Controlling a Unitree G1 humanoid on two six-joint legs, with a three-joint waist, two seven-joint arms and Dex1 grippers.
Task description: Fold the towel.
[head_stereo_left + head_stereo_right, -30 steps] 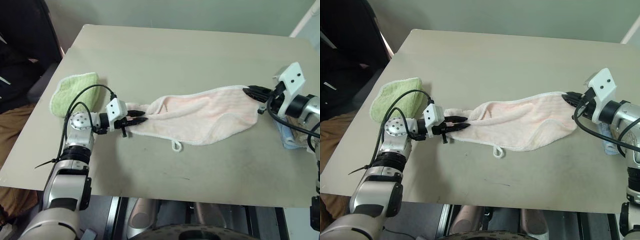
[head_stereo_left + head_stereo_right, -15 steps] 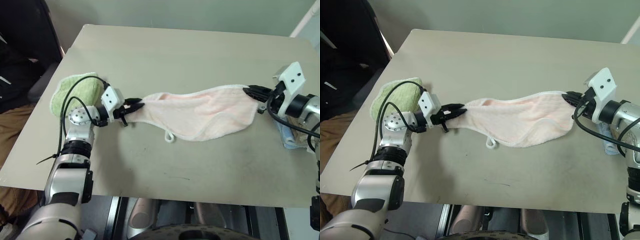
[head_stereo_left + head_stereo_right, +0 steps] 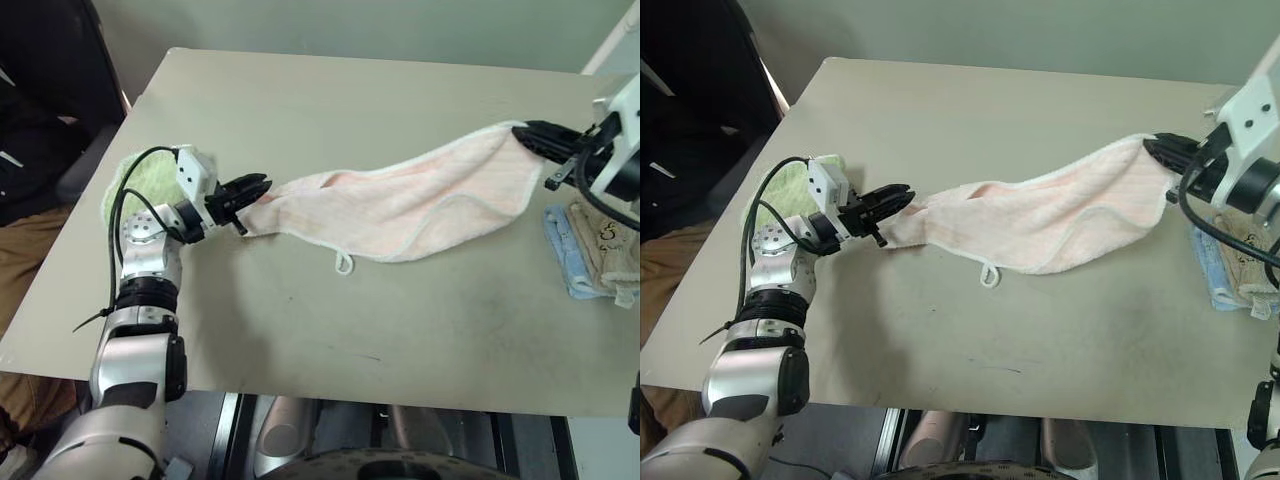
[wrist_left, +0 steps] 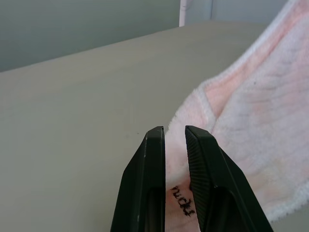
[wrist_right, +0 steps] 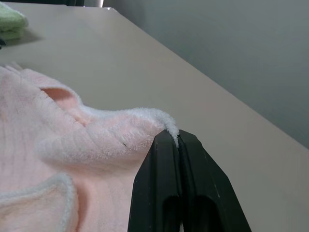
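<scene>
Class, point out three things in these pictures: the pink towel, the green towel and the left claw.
pink towel (image 3: 400,205), left eye view, middle of the cloth.
green towel (image 3: 125,185), left eye view, visible edge.
left claw (image 3: 902,193), right eye view, between its fingertips.

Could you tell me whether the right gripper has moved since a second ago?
Yes. The right gripper, shut on the towel, has risen toward the table's far edge, uncovering the folded cloths.

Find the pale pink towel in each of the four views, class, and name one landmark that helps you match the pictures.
Left eye view: the towel stretches across the middle, from left gripper to right gripper.
Right eye view: the same span, centre.
Left wrist view: right side, pinched between the fingers.
Right wrist view: lower left, its corner in the fingers.
Shared landmark: the beige table.
</scene>
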